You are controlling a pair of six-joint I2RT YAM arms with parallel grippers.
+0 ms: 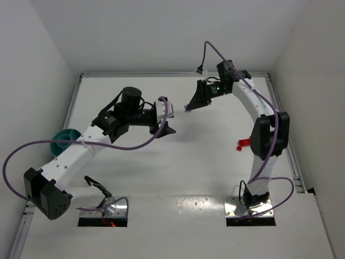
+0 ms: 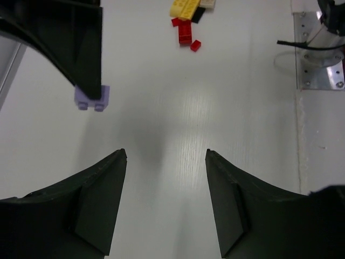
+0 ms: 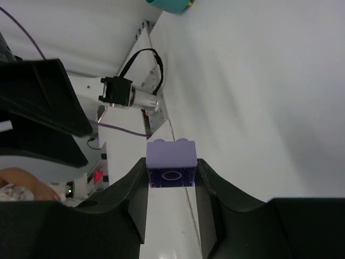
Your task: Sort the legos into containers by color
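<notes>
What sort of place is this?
Probably a robotics lab bench: left arm and right arm bolted to a white walled table, red and yellow Lego bricks lying loose, a teal bowl for sorting.

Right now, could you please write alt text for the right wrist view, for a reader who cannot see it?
The right gripper is shut on a small pale purple plastic brick, held over the white table. A round teal plastic bowl shows at the top edge, and black parts of the left arm fill the left side.
</notes>
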